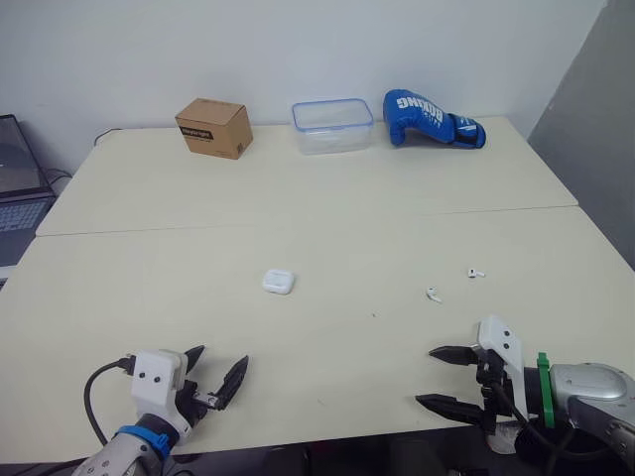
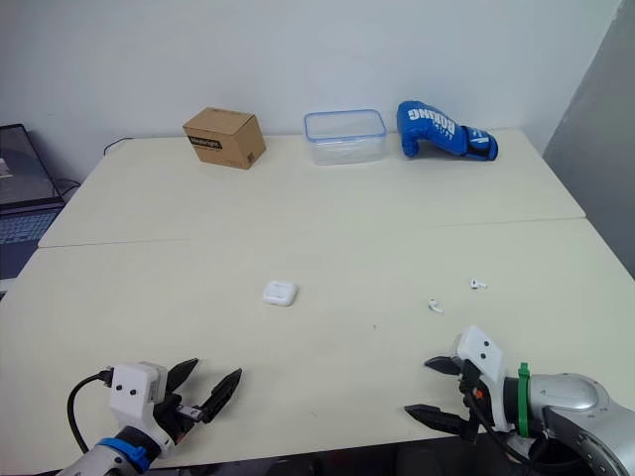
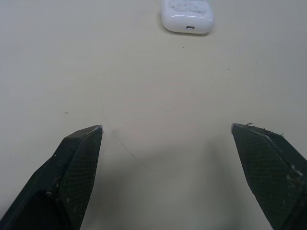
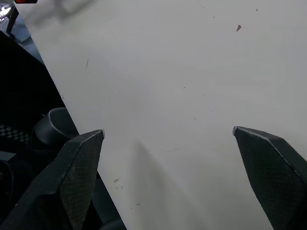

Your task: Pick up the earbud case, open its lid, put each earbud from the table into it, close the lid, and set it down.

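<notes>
The white earbud case lies shut on the cream table, near its middle; the left wrist view has it as the case ahead of the fingers. Two small white earbuds lie to the right: one earbud nearer me, the other earbud a little farther right. My left gripper hovers open near the front edge, well short of the case, holding nothing. My right gripper is open too, low at the front right, pointing left, below the earbuds.
Along the far edge stand a brown cardboard box, a clear plastic container with a blue rim, and a blue boxing glove. A laptop sits off the table's left side. The table's front edge runs just under my right gripper.
</notes>
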